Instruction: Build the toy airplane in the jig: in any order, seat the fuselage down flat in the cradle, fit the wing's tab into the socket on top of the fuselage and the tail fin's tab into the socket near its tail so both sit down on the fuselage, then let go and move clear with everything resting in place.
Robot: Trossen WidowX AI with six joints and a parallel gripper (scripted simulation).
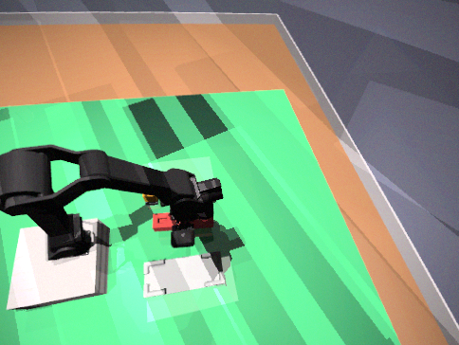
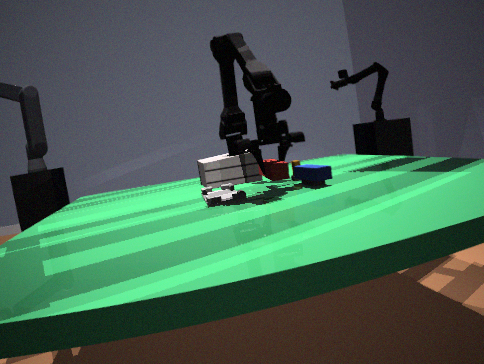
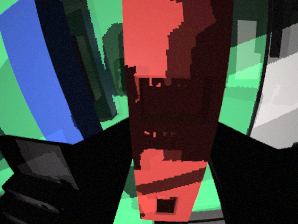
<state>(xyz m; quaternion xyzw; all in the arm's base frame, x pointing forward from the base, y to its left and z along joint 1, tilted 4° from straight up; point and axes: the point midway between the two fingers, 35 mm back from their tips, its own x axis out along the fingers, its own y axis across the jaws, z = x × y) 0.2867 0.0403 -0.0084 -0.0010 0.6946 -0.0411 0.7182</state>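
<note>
So the long red block fuselage [image 1: 162, 222] [image 2: 278, 170] [image 3: 150, 37] is clamped between the jaws, held slightly above the green bench [image 1: 294, 199] [image 2: 150, 260] [image 3: 107, 15]. It's next to the flat white jig [image 1: 182, 275] [image 2: 222, 196] [image 3: 280, 95], not in it. On its other side there's a blue rectangular block [image 2: 312, 173] [image 3: 31, 65], plus a small orange-yellow piece [image 1: 150, 198] [image 2: 296, 163] nearby. The black jointed arm [image 1: 128, 176] [image 2: 265, 82] reaches over from a chunky white base block [image 1: 52, 284] [image 2: 212, 171].

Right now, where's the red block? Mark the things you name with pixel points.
The red block [image 1: 162, 222] [image 2: 281, 170] [image 3: 150, 40] is between the gripper's jaws; the top view shows it just above the white cradle [image 1: 182, 275] [image 2: 223, 196], and the wrist view has the blue block [image 3: 30, 65] to its left.
</note>
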